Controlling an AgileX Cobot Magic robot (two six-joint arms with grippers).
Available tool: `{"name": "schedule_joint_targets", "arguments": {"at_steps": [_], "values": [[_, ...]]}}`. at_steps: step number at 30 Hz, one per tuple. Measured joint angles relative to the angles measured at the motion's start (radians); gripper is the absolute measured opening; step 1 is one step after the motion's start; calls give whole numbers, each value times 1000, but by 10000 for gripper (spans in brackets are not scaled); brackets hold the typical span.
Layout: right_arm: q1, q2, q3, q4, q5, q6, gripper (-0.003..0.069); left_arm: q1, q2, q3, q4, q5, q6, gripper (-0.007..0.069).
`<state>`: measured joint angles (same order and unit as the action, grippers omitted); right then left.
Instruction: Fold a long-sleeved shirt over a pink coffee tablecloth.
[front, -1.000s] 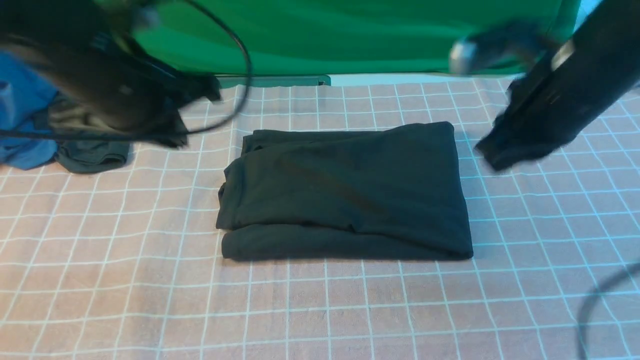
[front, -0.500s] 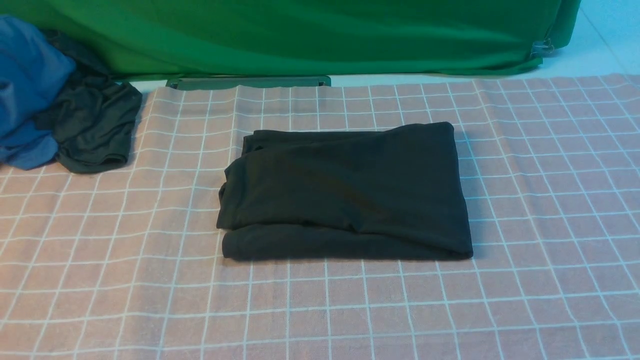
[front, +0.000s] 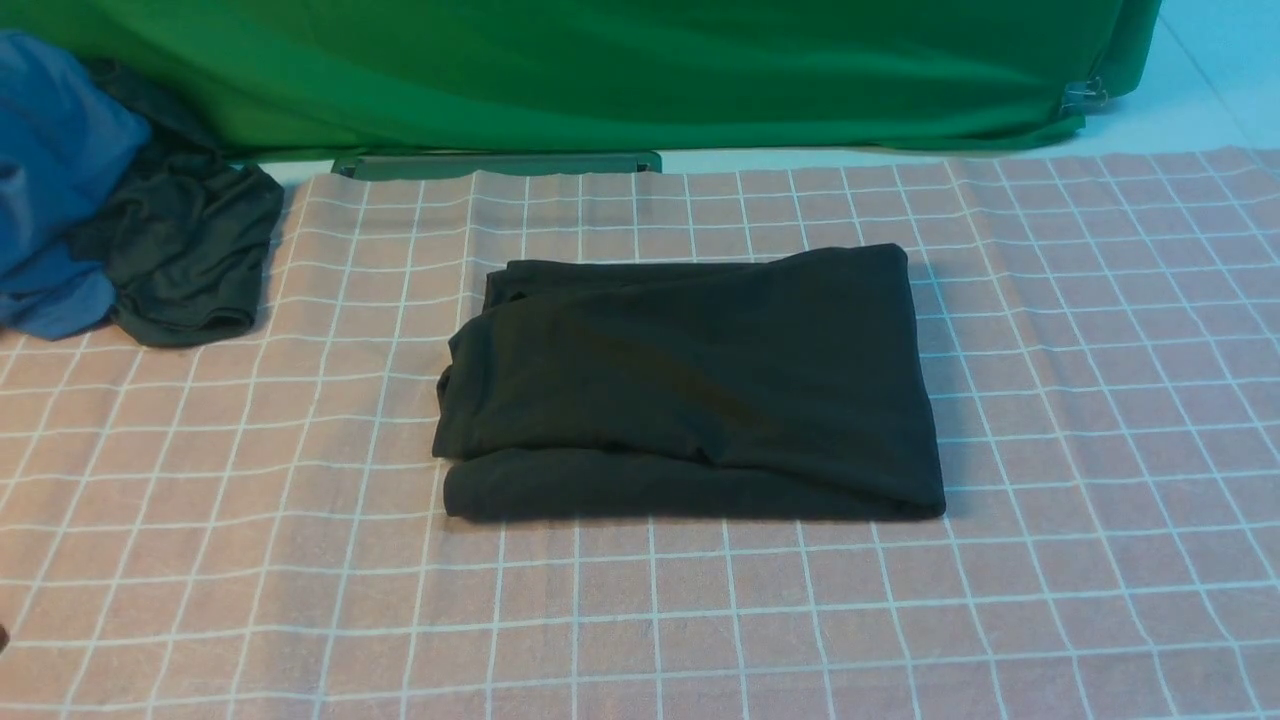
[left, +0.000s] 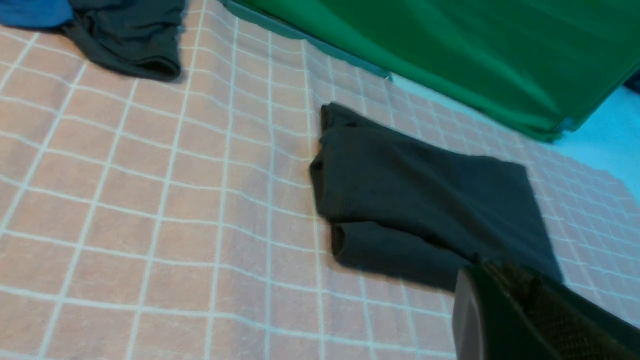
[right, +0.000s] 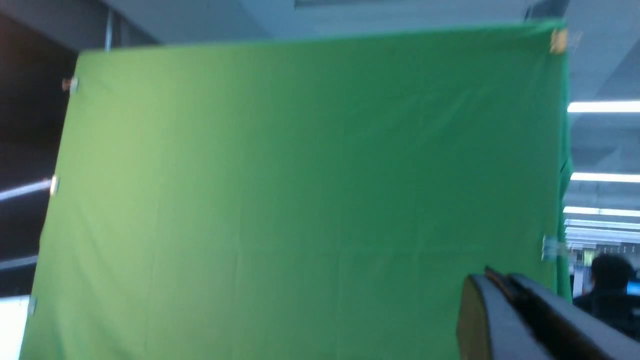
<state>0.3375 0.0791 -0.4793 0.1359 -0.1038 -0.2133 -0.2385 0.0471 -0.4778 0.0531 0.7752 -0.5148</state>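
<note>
Long-sleeved shirt (front: 690, 385) lies folded into a compact, roughly rectangular bundle near the middle of the pink coffee tablecloth (front: 900, 620). Layered edges show along its near side and at its left end; its right end is a smooth rounded fold. No chest print visible on the exposed surface. The tablecloth is spread flat over the bench, its white grid lines slightly wavy, with bare squares on all sides of the shirt. At the far left edge of the cloth a dark grey-green garment (front: 185, 270) lies crumpled, touching a blue garment (front: 50, 190) heaped beside it; both are well apart from the shirt. Green backdrop cloth (front: 640, 70) hangs behind the far edge of the bench. Neither arm appears in the front view. Left wrist view: left fingers (left: 505, 315) show as one dark mass at the frame corner, closed together with nothing between them, raised above the cloth near the shirt's closer corner and not touching it. Right wrist view: camera faces the backdrop; right fingers (right: 500, 310) appear pressed together, holding nothing.
</note>
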Motion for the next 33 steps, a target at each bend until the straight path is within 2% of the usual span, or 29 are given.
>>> {"name": "schedule_joint_targets", "arguments": {"at_steps": [4,9,22,30,33], "values": [[0,-16,0,0,-19,0,110,0,-1,6,-15,-63,0,13],[0,-16,0,0,-19,0,146,0,-1,7,-16,-68,0,13],[0,-16,0,0,-19,0,171,0,-3,15,-16,-68,1,13],[0,-16,0,0,-19,0,196,0,-3,16,-7,-74,72,13],[0,-16,0,0,-19,0,202,1,-5,45,6,-171,118,13]]}}
